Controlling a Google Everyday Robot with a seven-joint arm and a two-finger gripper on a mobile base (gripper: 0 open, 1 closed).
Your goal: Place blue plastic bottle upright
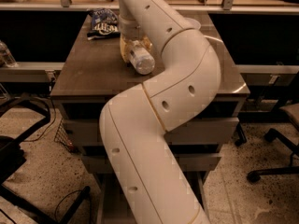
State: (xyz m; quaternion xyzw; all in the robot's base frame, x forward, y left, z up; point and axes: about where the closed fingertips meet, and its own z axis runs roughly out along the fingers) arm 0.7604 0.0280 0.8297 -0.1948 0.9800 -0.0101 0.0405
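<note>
Well, camera view: it looked down along the white jointed robot arm (163,101) toward a dark brown tabletop (84,73).
Gripper: the two-finger gripper (134,49) sat at the arm's far end, low over the tabletop. Its yellowish fingers (124,48) appeared spread on either side of the bottle, not yet pinching it.
Bottle: the small clear ribbed plastic bottle (141,62) lay between the jaws, on its side or steeply tilted, with one round end toward the camera. It was not yet upright.
Why placed so: a grip across the body would, I judged, let the wrist swing the bottle onto its base.
Snack bag: a blue crinkled snack bag (103,22) lay beyond the gripper, apart from it and probably clear of the turn.
Step in hand: raising the bottle upright.
</note>
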